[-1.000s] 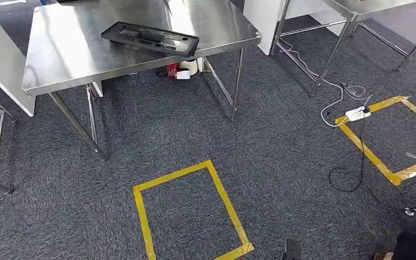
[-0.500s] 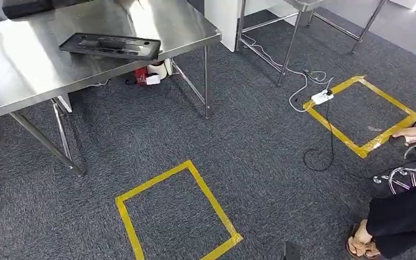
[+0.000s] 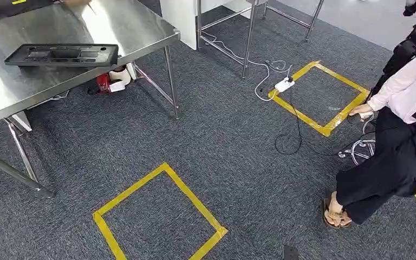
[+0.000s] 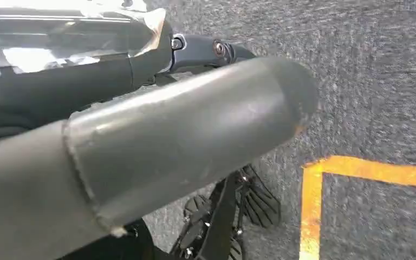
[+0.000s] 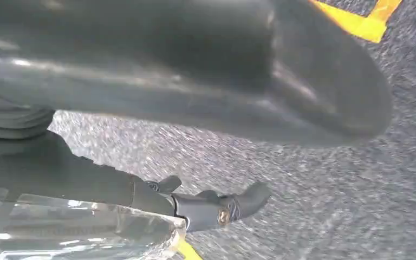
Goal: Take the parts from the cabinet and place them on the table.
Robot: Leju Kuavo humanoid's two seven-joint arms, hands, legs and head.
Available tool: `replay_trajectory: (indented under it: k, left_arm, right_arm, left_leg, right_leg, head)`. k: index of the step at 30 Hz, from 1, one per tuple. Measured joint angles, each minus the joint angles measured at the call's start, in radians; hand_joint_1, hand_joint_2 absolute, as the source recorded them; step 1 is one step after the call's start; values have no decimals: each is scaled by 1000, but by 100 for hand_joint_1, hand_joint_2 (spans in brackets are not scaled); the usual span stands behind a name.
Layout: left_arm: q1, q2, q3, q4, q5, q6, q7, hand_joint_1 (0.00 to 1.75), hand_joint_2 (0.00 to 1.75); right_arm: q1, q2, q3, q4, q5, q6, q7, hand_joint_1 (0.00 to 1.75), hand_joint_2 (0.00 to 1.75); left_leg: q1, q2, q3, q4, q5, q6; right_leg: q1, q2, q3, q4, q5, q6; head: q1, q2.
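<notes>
Both hands hang low over the grey carpet (image 3: pixel 238 162). The left hand (image 4: pixel 157 146) shows a thick thumb and a dark finger with nothing between them; the right hand (image 5: pixel 195 108) looks the same, empty, though how far its fingers spread I cannot tell. Well away from them, a black part (image 3: pixel 62 54) lies flat on the steel table (image 3: pixel 135 27). A person (image 3: pixel 395 141) sits near a yellow tape square (image 3: pixel 319 97).

Table (image 3: pixel 76 32) stood at far left; part (image 3: pixel 62 54) lay flat on it, near its front edge. Tape roll (image 3: pixel 120 75) sat on floor beneath the table. Tape square (image 3: pixel 160 214) lay before the table; person (image 3: pixel 395 146) sat well right of it.
</notes>
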Motion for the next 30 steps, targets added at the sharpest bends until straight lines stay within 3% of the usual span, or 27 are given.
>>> replay_trajectory:
  k: [1, 2, 3, 4, 6, 7, 8, 9, 10, 11, 12, 13, 16, 17, 18, 19, 21, 22, 23, 25, 26, 27, 28, 30]
  left_arm:
    - [0, -1, -1, 0, -1, -3, 2, 0, 0]
    - [0, -2, -1, 0, -1, -9, 4, 0, 0]
    - [2, -2, -1, 0, -2, -11, 4, 0, 0]
    - [6, -1, -2, 0, -12, -19, 6, 0, 0]
    - [15, 2, -8, 3, -36, -34, 14, 0, 0]
    - [18, 5, -14, 5, -48, -42, 18, 0, 0]
    - [20, 10, -21, 7, -59, -49, 23, 0, 0]
    - [21, 13, -29, 8, -65, -55, 25, 0, 0]
    - [21, 15, -34, 8, -71, -56, 26, 0, 0]
    - [21, 19, -36, 9, -72, -61, 27, 0, 0]
    - [22, 26, -39, 9, -73, -62, 27, 0, 0]
    - [23, 27, -45, 11, -75, -62, 28, 0, 0]
    - [22, 35, -54, 12, -79, -64, 31, 0, 0]
    - [22, 41, -55, 12, -79, -64, 31, 0, 0]
    - [24, 45, -56, 13, -79, -63, 31, 0, 0]
    - [27, 48, -57, 15, -78, -61, 31, 0, 0]
    - [32, 53, -58, 18, -70, -55, 31, 0, 0]
    - [34, 57, -58, 19, -70, -47, 31, 0, 0]
    - [35, 60, -58, 21, -68, -40, 31, 0, 0]
    - [35, 62, -58, 23, -61, -21, 31, 0, 0]
    - [35, 63, -58, 23, -59, -16, 32, 0, 0]
    - [35, 65, -58, 24, -58, -9, 34, 0, 0]
    - [34, 66, -58, 26, -58, -4, 34, 0, 0]
    - [30, 66, -58, 26, -52, 8, 38, 0, 0]
  right_arm:
    - [4, -1, 0, 1, 0, -2, 0, 0, 0]
    - [7, -3, 0, 2, 0, -2, 0, 0, 0]
    - [7, -4, 0, 3, 0, -3, 1, 0, 0]
    - [5, -4, 0, 3, 0, -3, 4, 0, 0]
    - [6, -6, 0, 4, -3, -8, 9, 0, 0]
    - [10, -6, 0, 5, -3, -12, 10, 0, 0]
    - [14, -6, 0, 6, -2, -13, 9, 0, 0]
    - [17, -6, 0, 6, -1, -13, 9, 0, 0]
    - [17, -6, 0, 6, 0, -14, 8, 0, 0]
    - [15, -5, 0, 7, 1, -14, 7, 0, 0]
    - [13, 0, 0, 7, 3, -14, 6, 0, 0]
    - [11, 2, 0, 7, 5, -17, -2, 0, 0]
    - [17, 10, 0, 8, 12, -18, -17, 0, 0]
    - [17, 14, 0, 8, 18, -17, -19, 0, 0]
    - [15, 16, 1, 8, 23, -18, -21, 0, 0]
    - [12, 21, 1, 8, 25, -17, -21, 0, 0]
    - [9, 29, 4, 8, 34, -15, -21, 0, 0]
    - [8, 31, 6, 8, 41, -13, -16, 0, 0]
    - [8, 31, 8, 8, 44, -11, -13, 0, 0]
    - [1, 34, 18, 8, 59, -3, 5, 0, 0]
    - [-6, 36, 23, 8, 64, -2, 11, 0, 0]
    - [-13, 41, 28, 8, 68, -2, 18, 0, 0]
    - [-21, 43, 31, 8, 69, -2, 21, 0, 0]
    - [-25, 46, 36, 8, 71, -2, 28, 0, 0]
  left_leg:
    - [3, 15, 4, -15, 10, 11]
    - [6, 33, 8, -24, 19, 18]
    - [6, 42, 7, -28, 21, 26]
    - [3, 61, 5, -28, 22, 28]
    - [-2, 95, 2, -27, 22, 29]
    - [-3, 109, 1, -27, 22, 28]
    - [-3, 120, 1, -27, 22, 28]
    - [-2, 131, 1, -27, 22, 27]
    - [-1, 142, 3, -26, 21, 25]
    - [-2, 149, 5, -22, 18, 19]
    - [-12, 158, 6, -22, 15, 9]
    - [-11, 165, 12, -19, 10, 0]
    - [-7, 192, 20, -25, 8, -17]
    - [3, 167, 15, -11, -4, -26]
    - [5, 121, -2, 28, -42, -28]
    - [5, 95, -29, 97, -89, -28]
    - [5, 76, -103, 255, -161, -29]
    - [5, 74, -124, 294, -162, -29]
    - [5, 74, -121, 281, -142, -27]
    - [6, 66, -62, 148, -54, -20]
    - [7, 42, -23, 65, -13, -16]
    - [7, -7, 2, 6, 0, -10]
    - [7, 1, 3, -1, -1, -10]
    - [-4, 19, 3, 1, 2, 0]
  right_leg:
    - [8, 11, -14, -3, 4, 10]
    - [3, -30, -15, 20, -8, 7]
    - [8, -69, -39, 65, -37, 1]
    - [6, -91, -77, 139, -75, -3]
    - [3, -102, -143, 288, -132, 0]
    - [2, -104, -148, 310, -135, 7]
    - [-1, -107, -129, 282, -121, 15]
    - [-3, -112, -85, 212, -96, 25]
    - [-7, -127, -23, 106, -62, 35]
    - [-11, -169, 37, 5, -39, 40]
    - [-4, -199, 32, 7, -41, 28]
    - [6, -188, 36, -1, -34, 17]
    - [8, -159, 24, -2, -31, -4]
    - [-11, -148, 34, -6, -24, -15]
    - [-8, -136, 30, -5, -18, -25]
    - [-4, -129, 27, -5, -16, -34]
    - [3, -104, 22, -5, -14, -37]
    - [5, -91, 22, -4, -12, -39]
    - [7, -79, 22, -4, -12, -40]
    - [7, -54, 24, -2, -11, -38]
    - [7, -42, 24, 0, -10, -37]
    - [8, -32, 21, 3, -10, -34]
    - [17, -23, 17, 7, -10, -29]
    - [12, -7, 6, 2, -2, -11]
  head:
    - [0, 0]
    - [2, 0]
    - [6, 0]
    - [13, 0]
    - [13, 0]
    - [12, 0]
    - [12, 0]
    - [13, 0]
    - [12, 0]
    - [13, 0]
    - [12, 0]
    - [12, 0]
    - [10, 0]
    - [8, 0]
    - [6, 0]
    - [3, 0]
    - [2, 0]
    - [2, 0]
    - [2, 0]
    - [2, 0]
    - [2, 0]
    - [1, 0]
    - [3, 0]
    - [1, 0]
